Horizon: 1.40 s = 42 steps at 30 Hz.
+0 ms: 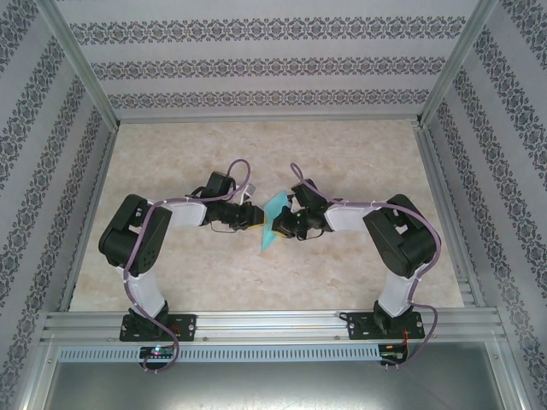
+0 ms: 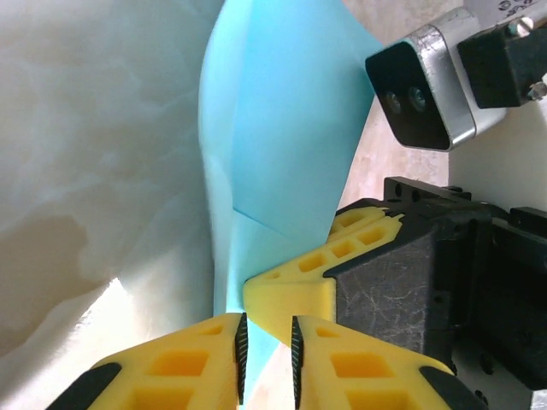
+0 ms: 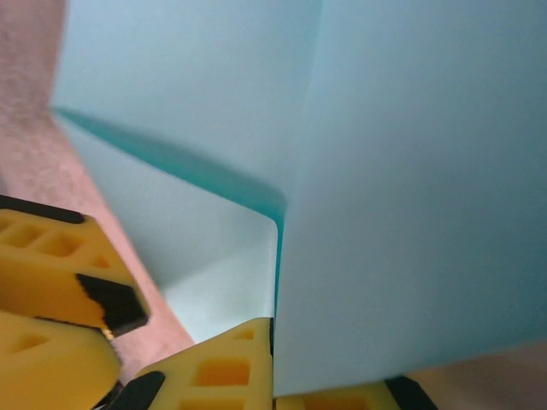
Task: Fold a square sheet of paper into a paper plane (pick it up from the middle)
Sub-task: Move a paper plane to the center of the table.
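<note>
Paper plane (image 1: 273, 224), creased turquoise paper, stands on edge over the middle of the tabletop (image 1: 359, 154) in the top view, with the left gripper (image 1: 255, 215) and right gripper (image 1: 287, 224) meeting at it from either side; from the left wrist, the left gripper (image 2: 267, 333) has its jaws a narrow slit apart, the paper plane's (image 2: 282, 128) lower edge running into the slit, and the right gripper (image 2: 295, 286) is clamped on that edge; from the right wrist, the right gripper (image 3: 273, 376) is closed on the paper plane (image 3: 410, 171), pinching its bottom edge
</note>
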### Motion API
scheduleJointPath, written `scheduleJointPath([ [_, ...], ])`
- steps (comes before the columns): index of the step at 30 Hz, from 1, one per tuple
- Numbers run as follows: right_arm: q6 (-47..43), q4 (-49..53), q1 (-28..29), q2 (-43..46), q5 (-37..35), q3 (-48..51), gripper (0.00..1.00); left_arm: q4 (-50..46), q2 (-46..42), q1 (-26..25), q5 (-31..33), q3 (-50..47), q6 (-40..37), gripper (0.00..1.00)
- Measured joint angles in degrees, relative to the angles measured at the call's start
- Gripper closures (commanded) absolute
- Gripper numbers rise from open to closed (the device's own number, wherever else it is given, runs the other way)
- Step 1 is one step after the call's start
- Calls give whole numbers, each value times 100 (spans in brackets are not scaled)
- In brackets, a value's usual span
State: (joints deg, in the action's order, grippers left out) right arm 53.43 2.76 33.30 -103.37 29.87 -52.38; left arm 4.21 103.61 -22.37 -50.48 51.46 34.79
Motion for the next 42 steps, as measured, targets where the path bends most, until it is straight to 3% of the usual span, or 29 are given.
scheduleJointPath([
  [8, -1244, 2758, 402, 188, -1276, -1220, 95, -791, -809, 0, 313, -2, -378, 61],
  [14, -1661, 3974, 739, -125, -1821, -1805, 92, -1307, -1620, 17, 765, -330, -601, 55],
  [24, -1792, 4494, 1161, -968, -2120, -2474, 80, -1600, -2358, 205, 1034, -1338, -597, 49],
  [42, -1891, 4806, 1672, -1523, -2382, -3220, 83, -2218, -3257, 269, 1333, -1523, -627, 47],
])
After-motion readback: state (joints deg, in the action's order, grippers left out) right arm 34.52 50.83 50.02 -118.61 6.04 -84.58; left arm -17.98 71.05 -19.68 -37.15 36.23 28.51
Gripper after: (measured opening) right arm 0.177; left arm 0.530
